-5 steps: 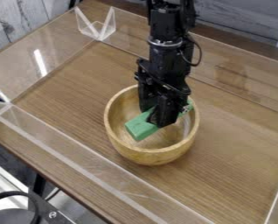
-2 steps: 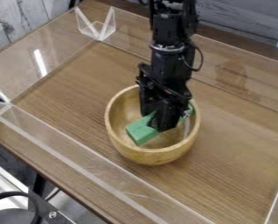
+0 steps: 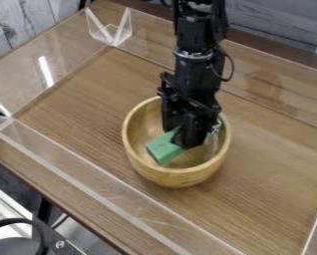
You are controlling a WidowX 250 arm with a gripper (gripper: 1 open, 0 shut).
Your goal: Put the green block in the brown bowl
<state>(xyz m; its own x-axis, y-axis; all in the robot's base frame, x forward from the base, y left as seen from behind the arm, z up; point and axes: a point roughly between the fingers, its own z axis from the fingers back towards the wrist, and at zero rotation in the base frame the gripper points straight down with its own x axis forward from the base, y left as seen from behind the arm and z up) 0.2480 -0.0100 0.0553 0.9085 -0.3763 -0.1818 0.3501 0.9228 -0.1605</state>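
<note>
The brown bowl is a round tan wooden bowl standing in the middle of the wooden table. Inside it, tilted against the pale floor, lies the green block, a small bright green bar. My black gripper reaches steeply down into the bowl and is shut on the block's middle. The fingers hide the middle part of the block, and only its lower left end and a bit of its upper right end show. The arm rises from the bowl toward the top of the picture.
A clear plastic wall runs around the wooden table. A clear angled stand sits at the back left. Dark cables lie beyond the table's front edge at the bottom left.
The bowl and the block in it have shifted slightly to the right. The gripper stays shut and has shifted slightly to the right with them.
</note>
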